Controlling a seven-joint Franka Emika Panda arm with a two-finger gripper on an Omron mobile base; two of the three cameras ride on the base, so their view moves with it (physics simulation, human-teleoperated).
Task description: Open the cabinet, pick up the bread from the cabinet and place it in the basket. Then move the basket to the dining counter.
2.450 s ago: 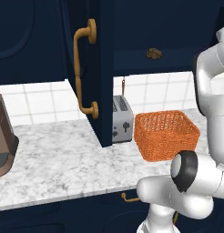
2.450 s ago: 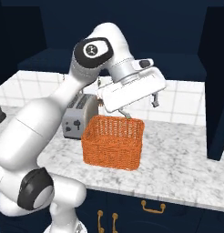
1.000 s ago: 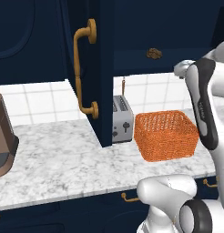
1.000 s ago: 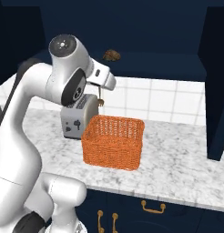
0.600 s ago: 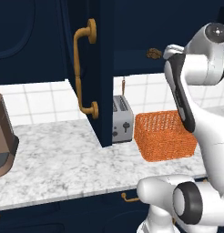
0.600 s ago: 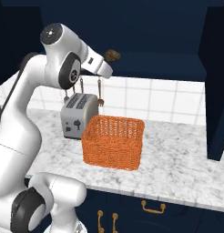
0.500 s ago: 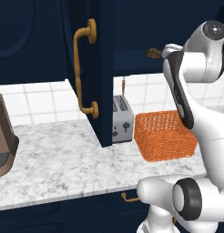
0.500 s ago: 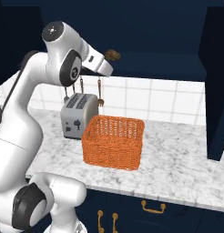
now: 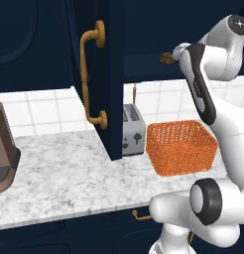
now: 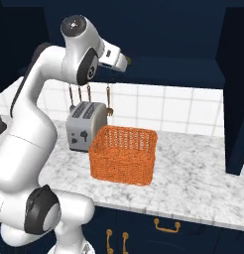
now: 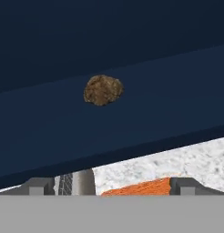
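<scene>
Brown and lumpy, the bread (image 11: 103,90) sits toward the back of the open cabinet (image 9: 144,64) shelf. The gripper (image 11: 109,185), fingers spread wide and empty, should advance level, straddling it before closing.

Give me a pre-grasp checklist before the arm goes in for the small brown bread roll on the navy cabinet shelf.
1. Navy cabinet door swung open, shelf exposed: ok.
2. Small lumpy brown bread roll on the shelf, ahead of the gripper in the hand view: ok.
3. Jaws wide apart, nothing between them: ok.
4. Gap left between fingertips and roll, no contact yet: ok.
5. Bright orange woven basket upright on the marble worktop, nothing seen inside it, beside the silver toaster: ok.
6. Clearance between the arm and the shelf edge: cannot tell.
</scene>
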